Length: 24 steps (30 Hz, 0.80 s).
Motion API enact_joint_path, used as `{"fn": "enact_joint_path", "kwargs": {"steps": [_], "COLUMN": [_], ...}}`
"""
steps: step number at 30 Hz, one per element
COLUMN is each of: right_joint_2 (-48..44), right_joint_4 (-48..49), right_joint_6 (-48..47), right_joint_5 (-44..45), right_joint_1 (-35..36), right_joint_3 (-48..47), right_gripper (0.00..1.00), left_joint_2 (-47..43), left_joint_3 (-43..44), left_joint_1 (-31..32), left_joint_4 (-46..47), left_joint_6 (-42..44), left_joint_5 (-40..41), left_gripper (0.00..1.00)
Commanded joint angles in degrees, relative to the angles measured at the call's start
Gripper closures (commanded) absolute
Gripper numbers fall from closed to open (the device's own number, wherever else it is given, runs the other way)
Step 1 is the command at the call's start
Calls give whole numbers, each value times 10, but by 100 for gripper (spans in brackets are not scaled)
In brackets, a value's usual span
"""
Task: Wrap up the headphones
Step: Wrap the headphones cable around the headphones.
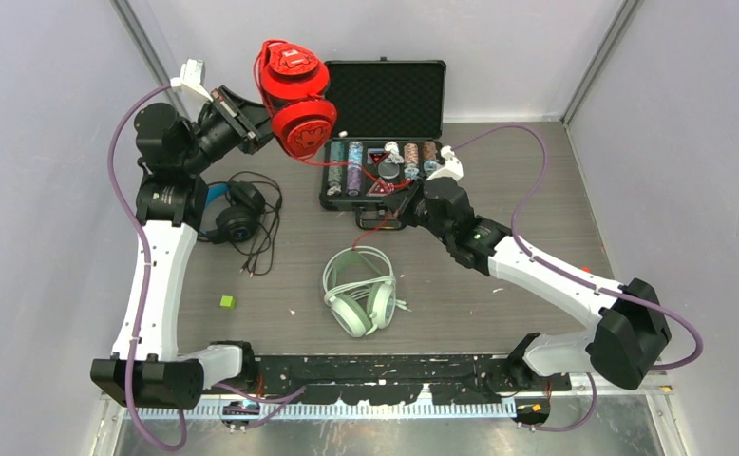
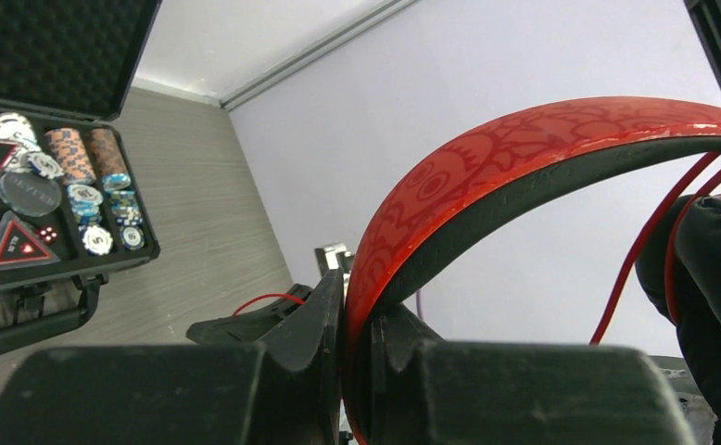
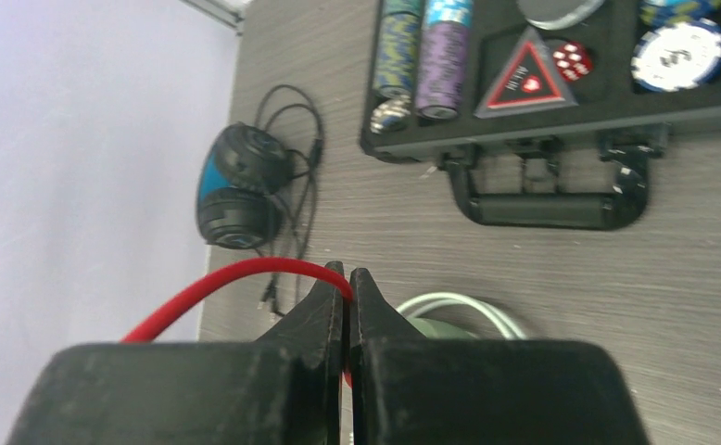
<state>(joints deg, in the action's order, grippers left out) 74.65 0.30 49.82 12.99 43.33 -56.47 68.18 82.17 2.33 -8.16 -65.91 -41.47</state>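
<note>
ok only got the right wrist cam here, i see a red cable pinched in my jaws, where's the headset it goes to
observer: The red headphones are held up in the air at the far left, beside the lid of the open chip case.
operator: what's holding them
observer: The left gripper, its jaws shut on the headband.
operator: and how does the cable run
observer: Seen from above, the red cable runs from the red headphones across the chip case to the right gripper.
</note>
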Motion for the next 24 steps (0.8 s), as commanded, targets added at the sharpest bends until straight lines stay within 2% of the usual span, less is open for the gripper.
{"fn": "enact_joint_path", "kwargs": {"steps": [1, 11, 17, 24], "right_joint_2": [1, 24, 18, 23], "right_joint_4": [13, 30, 28, 43], "right_joint_6": [5, 10, -3, -37], "right_joint_5": [5, -8, -23, -64], "right_joint_1": [-11, -14, -67, -131], "right_joint_3": [20, 43, 40, 23], "right_gripper": [100, 100, 99, 100], "left_joint_2": [-5, 8, 0, -24], "left_joint_3": [26, 60, 76, 39], "left_joint_1": [-3, -3, -3, -2], "left_joint_4": [93, 105, -3, -19], "left_joint_6": [-49, -63, 46, 98], "left_joint_5": [-18, -15, -75, -164], "left_gripper": [100, 100, 100, 100]}}
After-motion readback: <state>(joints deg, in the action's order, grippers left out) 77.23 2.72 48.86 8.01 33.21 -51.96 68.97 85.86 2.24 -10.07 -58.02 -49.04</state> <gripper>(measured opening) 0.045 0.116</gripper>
